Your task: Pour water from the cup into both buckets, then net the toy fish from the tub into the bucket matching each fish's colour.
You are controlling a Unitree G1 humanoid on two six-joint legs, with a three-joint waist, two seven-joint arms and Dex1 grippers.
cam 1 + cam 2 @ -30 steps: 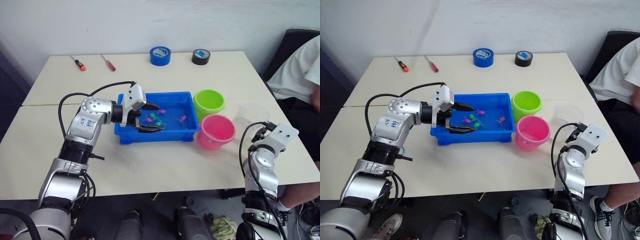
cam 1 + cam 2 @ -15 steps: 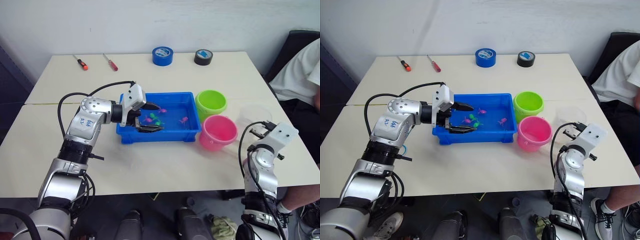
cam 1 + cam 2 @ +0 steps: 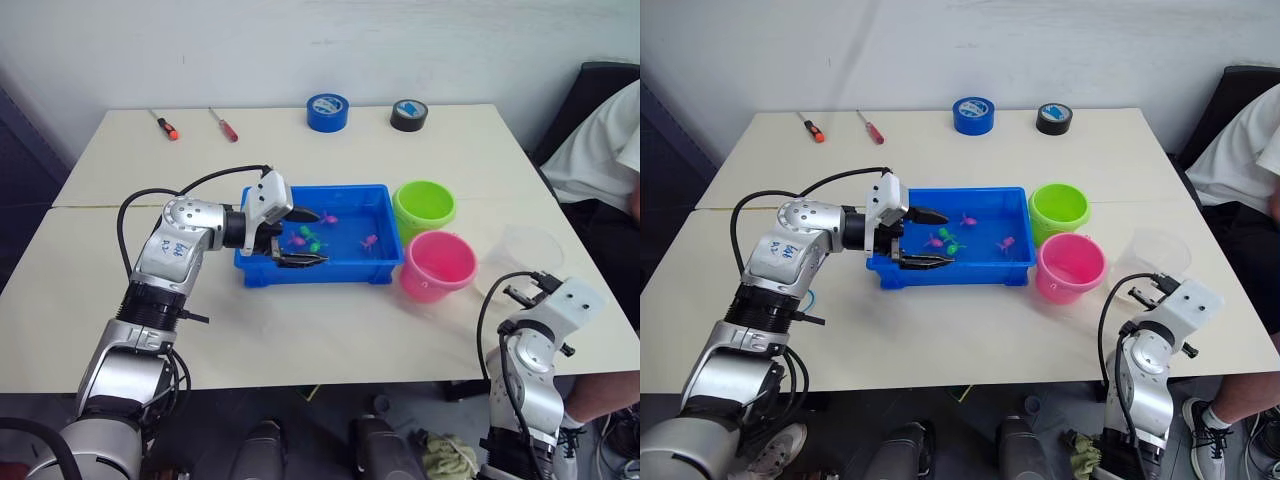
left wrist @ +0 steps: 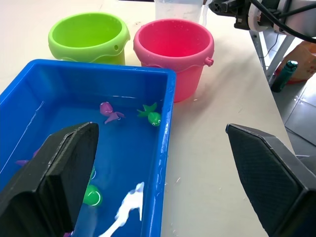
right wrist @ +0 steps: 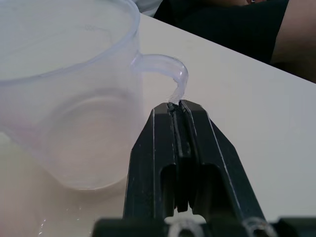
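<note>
The right end effector [image 5: 177, 106] was pressed together, pinching the clear cup's [image 5: 64, 98] handle. The left end effector [image 4: 163, 163] gaped wide over the blue tub's [image 4: 165, 148] rim.

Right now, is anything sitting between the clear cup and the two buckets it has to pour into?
Nothing visible. The cup stands on bare table just right of the pink bucket, with the green bucket right behind that one. The right hand sits shut at the cup's handle.

Blue tub [image 3: 345, 268], lime [image 3: 424, 206] & pink buckets [image 3: 436, 265], clear cup [image 5: 64, 94].
</note>
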